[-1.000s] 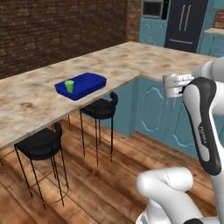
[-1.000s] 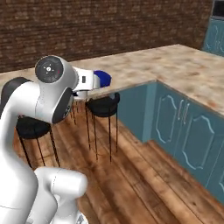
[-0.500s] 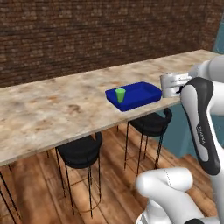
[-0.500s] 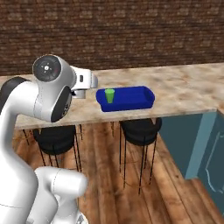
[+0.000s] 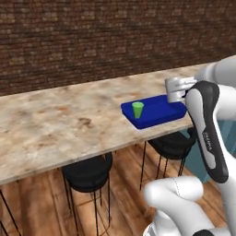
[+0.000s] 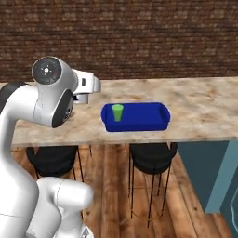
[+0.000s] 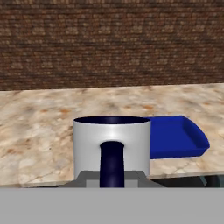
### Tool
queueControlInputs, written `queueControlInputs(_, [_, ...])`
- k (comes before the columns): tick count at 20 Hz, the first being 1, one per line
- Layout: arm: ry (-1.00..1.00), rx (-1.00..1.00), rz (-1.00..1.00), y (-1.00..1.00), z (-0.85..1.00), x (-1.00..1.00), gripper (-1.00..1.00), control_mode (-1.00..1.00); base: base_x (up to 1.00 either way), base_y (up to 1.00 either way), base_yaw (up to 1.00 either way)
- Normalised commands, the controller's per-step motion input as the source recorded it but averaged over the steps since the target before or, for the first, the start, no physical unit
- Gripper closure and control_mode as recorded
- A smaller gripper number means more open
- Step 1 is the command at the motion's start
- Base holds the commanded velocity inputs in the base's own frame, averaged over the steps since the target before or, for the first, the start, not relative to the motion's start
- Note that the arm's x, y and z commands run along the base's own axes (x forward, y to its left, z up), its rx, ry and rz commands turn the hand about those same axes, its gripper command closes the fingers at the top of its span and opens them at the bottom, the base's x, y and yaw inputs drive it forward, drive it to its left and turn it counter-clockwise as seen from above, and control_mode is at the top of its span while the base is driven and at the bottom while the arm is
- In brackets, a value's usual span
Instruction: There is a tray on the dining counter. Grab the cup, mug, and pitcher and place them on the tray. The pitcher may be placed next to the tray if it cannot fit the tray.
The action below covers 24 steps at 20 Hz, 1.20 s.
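The light grey mug (image 7: 87, 144) with its dark navy handle facing the camera sits right in front of the hand, and my gripper (image 7: 112, 179) is shut on it. It hangs above the near edge of the dining counter (image 5: 60, 120), just left of the bright blue tray (image 7: 175, 138). The tray (image 5: 161, 113) lies on the counter with the green cup (image 5: 137, 109) standing upright at its left end. From the right side the tray (image 6: 139, 118) and the cup (image 6: 117, 112) lie right of my gripper (image 6: 86, 90). The pitcher is out of view.
Black bar stools (image 5: 87, 173) (image 6: 151, 158) stand under the counter's front edge. A brick wall (image 5: 92, 41) runs behind the counter. A teal cabinet (image 6: 218, 176) stands low on the right. Bare marble top stretches left of the tray.
The whole scene has shifted as the base turned left to face the counter; the tray now lies straight ahead. The mug stays in the shut gripper.
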Motion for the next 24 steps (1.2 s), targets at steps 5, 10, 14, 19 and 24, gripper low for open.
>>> queueControlInputs(5, [0.0, 0.0, 0.0, 0.0, 0.0, 0.0, 1.0, 1.0, 0.51, -0.6, 0.29])
queueControlInputs(10, [0.0, 0.0, 0.0, 0.0, 0.0, 0.0, 1.0, 1.0, 0.44, -0.49, 0.31])
queueControlInputs(14, [0.0, 0.0, 0.0, 0.0, 0.0, 0.0, 1.0, 1.0, 0.5, -0.54, 0.28])
queueControlInputs(19, [0.0, 0.0, 0.0, 0.0, 0.0, 0.0, 1.0, 1.0, 0.42, -0.5, 0.24])
queueControlInputs(24, [0.0, 0.0, 0.0, 0.0, 0.0, 0.0, 1.0, 1.0, 0.35, -0.25, 0.04])
